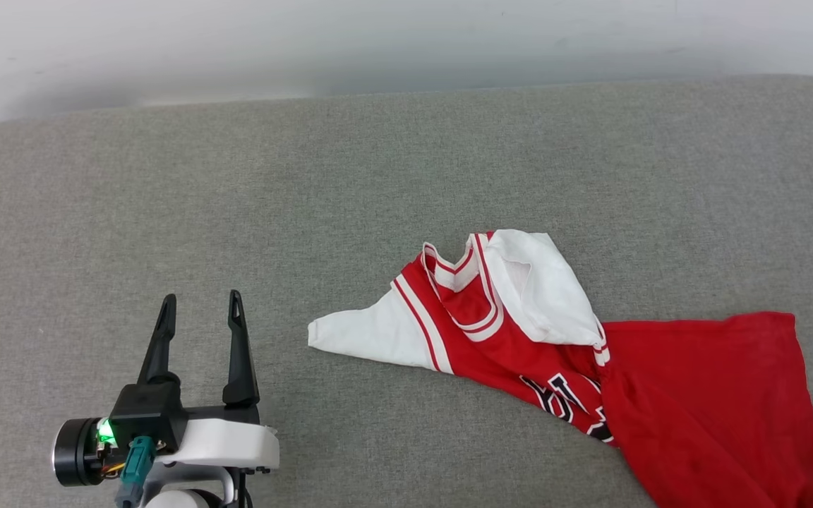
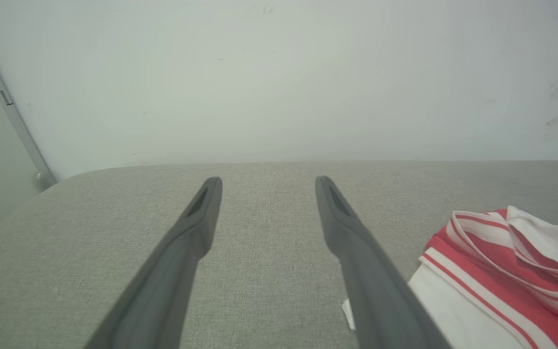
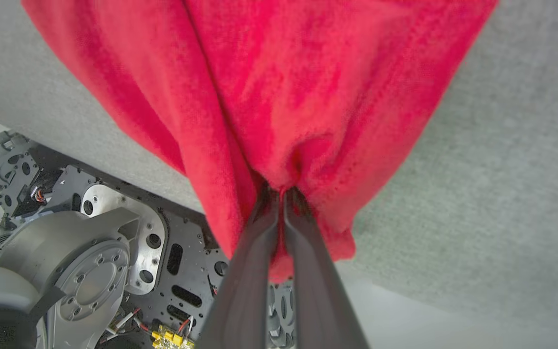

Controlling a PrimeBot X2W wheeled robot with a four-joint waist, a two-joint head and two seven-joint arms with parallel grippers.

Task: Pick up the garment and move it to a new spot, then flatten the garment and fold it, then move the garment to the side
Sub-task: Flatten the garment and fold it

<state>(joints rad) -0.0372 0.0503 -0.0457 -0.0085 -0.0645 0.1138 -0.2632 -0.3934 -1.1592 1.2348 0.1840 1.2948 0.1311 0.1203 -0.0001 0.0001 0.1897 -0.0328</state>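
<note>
Two dark fingers (image 3: pixel 255 271) of the right gripper (image 3: pixel 282 193) are pressed together on a bunched red fold of the garment (image 1: pixel 696 381), which spreads away from their tips across the grey padded table (image 1: pixel 378 176). Left gripper (image 1: pixel 202 298): fingers spread apart, empty; white sleeve (image 1: pixel 371 335) near its right finger.

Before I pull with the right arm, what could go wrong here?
1. The right gripper pinches a small bunch of the garment hem; a hard pull may slip it free.
2. That hem sits at the table edge above the robot's base; cloth could slide off.
3. The left gripper is open, apart from the cloth, so one sleeve folded over the collar will likely stay bunched.
</note>
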